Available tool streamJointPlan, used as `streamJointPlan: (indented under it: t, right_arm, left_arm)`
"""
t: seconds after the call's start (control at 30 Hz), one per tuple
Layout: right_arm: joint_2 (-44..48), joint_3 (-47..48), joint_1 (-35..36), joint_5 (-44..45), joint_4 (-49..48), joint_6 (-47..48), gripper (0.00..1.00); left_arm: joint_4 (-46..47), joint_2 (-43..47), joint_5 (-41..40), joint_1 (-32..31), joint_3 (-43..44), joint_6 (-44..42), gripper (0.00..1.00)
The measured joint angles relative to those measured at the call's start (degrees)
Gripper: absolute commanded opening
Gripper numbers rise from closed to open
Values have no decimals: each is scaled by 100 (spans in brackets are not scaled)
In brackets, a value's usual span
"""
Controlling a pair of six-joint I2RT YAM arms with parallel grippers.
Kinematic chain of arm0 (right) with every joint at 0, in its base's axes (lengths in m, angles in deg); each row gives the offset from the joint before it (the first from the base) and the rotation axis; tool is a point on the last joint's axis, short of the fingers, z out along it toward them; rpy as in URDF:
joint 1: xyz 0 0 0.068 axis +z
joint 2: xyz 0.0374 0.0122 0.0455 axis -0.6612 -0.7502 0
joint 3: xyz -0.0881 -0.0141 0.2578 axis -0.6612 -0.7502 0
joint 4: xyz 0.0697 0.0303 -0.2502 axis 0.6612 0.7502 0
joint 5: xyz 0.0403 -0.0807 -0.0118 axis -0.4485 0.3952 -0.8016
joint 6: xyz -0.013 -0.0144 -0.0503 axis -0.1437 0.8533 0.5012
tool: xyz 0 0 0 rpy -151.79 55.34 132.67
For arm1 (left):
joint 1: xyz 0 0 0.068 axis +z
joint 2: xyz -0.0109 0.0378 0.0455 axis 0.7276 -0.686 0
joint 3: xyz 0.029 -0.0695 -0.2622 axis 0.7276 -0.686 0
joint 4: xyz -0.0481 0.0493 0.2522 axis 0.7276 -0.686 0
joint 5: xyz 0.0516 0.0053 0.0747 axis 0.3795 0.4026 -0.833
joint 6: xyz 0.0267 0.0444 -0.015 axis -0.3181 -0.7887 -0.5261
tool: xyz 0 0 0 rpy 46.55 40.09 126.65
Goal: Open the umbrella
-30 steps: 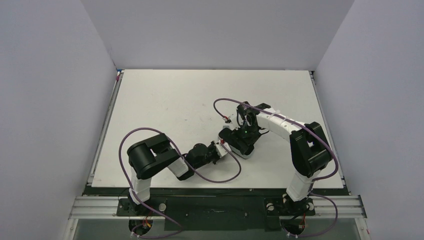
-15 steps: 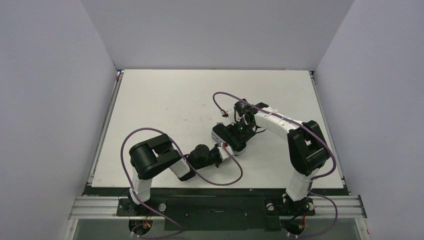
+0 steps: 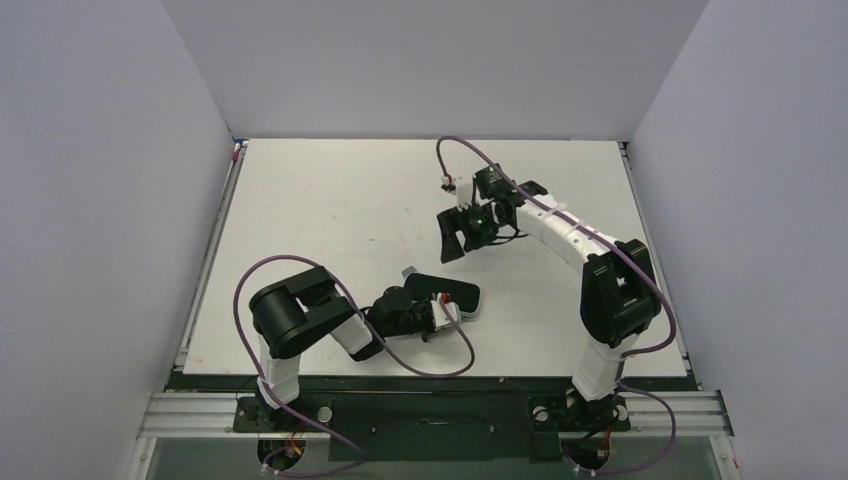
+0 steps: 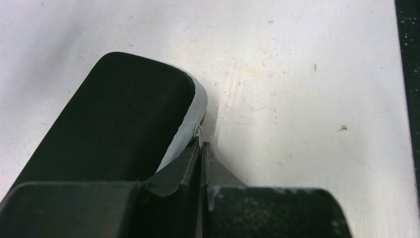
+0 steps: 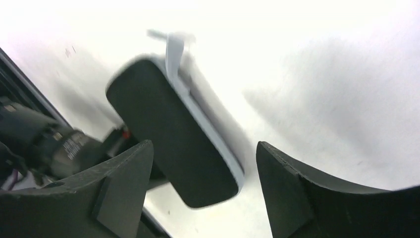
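Top external view had a black-and-grey oblong sleeve (image 3: 458,292) low on the white counter (image 3: 320,210), near its front edge and about midway across, right at the tip of the left arm. Its long axis ran roughly left to right across the counter. The end with a pale strap (image 5: 174,47) lay toward the left and the plain rounded end toward the right. The umbrella itself could not be made out in any view, and whether it sat inside the sleeve could not be told. From the left wrist, the left pincer (image 4: 200,145) was closed, fingertip against fingertip, pressed to the sleeve's grey rim. Whether a sliver of that rim was caught between the tips was not clear. The right pincer (image 5: 203,148) stood wide open, gripping nothing, well apart from the sleeve and farther back on the counter, its camera looking down on the sleeve. Small white print on the left arm's motor housing (image 5: 69,144) was too blurred to read.
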Motion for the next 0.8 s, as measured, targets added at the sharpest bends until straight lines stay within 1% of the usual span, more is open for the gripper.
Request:
streamJointPlan:
  t: [0.1, 0.2, 0.27, 0.43, 0.57, 0.73, 0.8]
  right_arm:
    - [-203, 673, 63, 76, -109, -74, 73]
    - [-444, 990, 197, 219, -131, 37, 74]
    - [-621, 1073, 332, 243, -7, 273, 75]
    - [-1156, 1386, 573, 118, 632, 1078, 75]
    - [-1613, 1801, 647, -199, 1235, 1641, 77]
    - [-1921, 2033, 706, -684, 1832, 1963, 78]
    - [-2059, 2131, 741, -807, 1993, 2044, 77]
  left_arm:
    - [-24, 0, 190, 9, 2, -98, 0]
    - [-57, 0, 293, 50, 17, -146, 0]
    - [-76, 0, 369, 83, 24, -179, 0]
    - [-249, 105, 520, 129, 22, -315, 0]
    - [-378, 181, 586, 162, 2, -417, 0]
    - [-457, 225, 656, 210, -24, -492, 0]
    - [-487, 245, 671, 234, -31, -511, 0]
